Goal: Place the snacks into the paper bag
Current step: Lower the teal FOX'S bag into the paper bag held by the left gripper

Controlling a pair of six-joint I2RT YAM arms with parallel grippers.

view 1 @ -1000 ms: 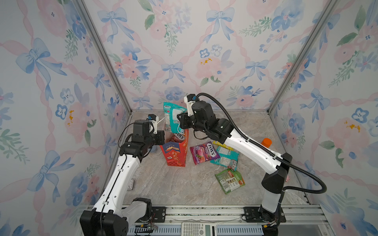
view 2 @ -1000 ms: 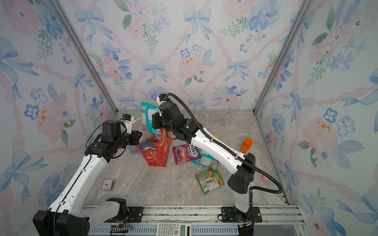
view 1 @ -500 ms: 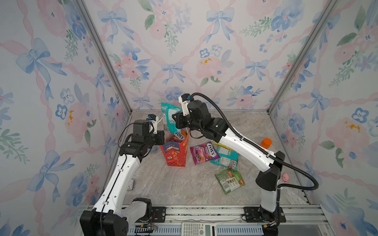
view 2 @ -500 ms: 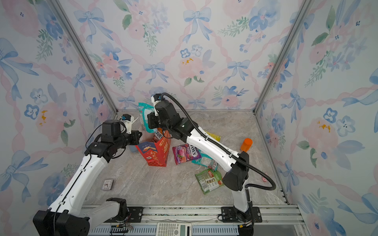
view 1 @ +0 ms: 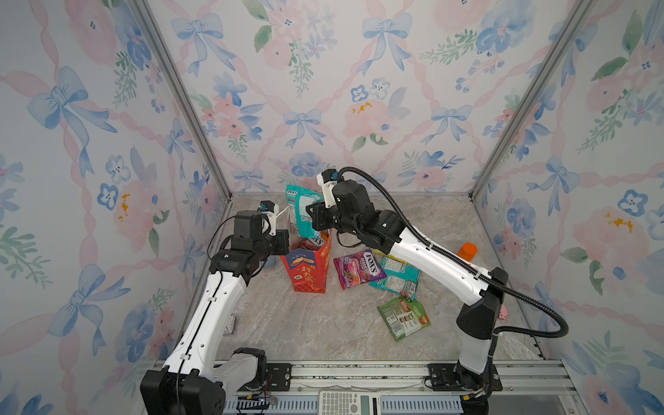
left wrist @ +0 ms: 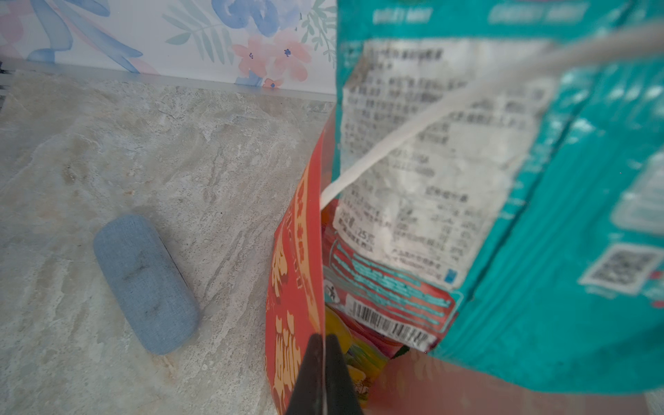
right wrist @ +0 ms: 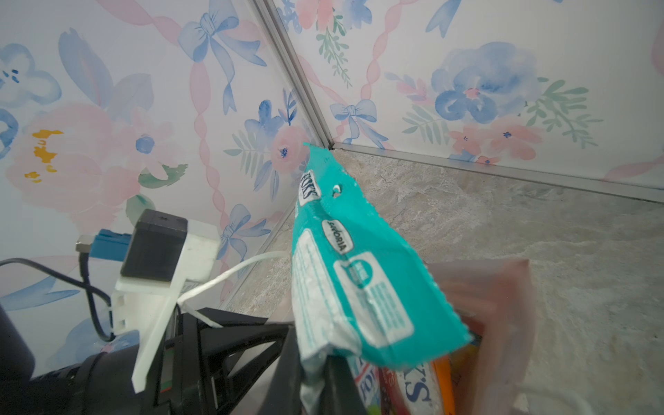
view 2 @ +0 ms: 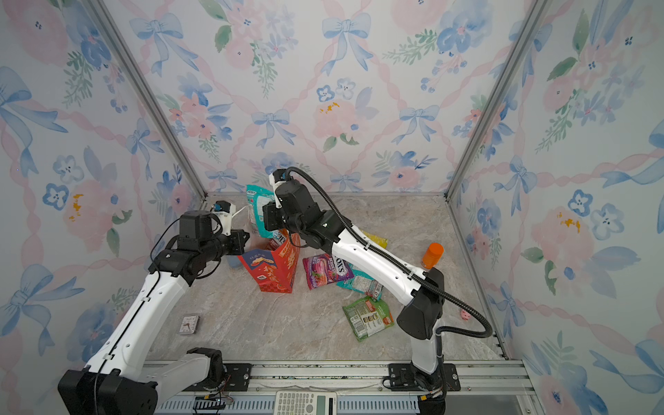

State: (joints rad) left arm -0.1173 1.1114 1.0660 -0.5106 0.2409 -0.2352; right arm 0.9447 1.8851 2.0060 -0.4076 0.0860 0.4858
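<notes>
Over on the left, the left claw (left wrist: 323,373) is clenched on the near wall of the red paper bag (view 1: 309,273), pinching the paper right at the rim. I reckon that is to hold the mouth wide and stop the light bag tipping while it is filled. A white rope handle (left wrist: 413,133) slants across the opening. Beside the bag, on the left arm's side, a blue case (left wrist: 143,284) lies flat on the floor, no part of the job.

Above the bag, the right claw (right wrist: 316,391) is closed tight on one edge of a teal packet (view 1: 300,212). The packet stands on end, its lower end at the bag's mouth, presumably so that it slips in narrow way first. How far it has dipped in, I cannot tell. Other packets (right wrist: 420,388) already stand inside, crowding the space.

Further right, a purple packet (view 1: 359,267) lies on the floor near the bag. A second teal packet (view 1: 397,275) is tucked partly under it, and a green packet (view 1: 404,316) lies apart, nearer the front. A yellow packet (view 2: 375,239) peeks out behind the right arm. These four are left to pack, so I'd call the task about half done. An orange-capped bottle (view 1: 467,250) and a pink pig toy (view 1: 502,313) sit by the right wall.
</notes>
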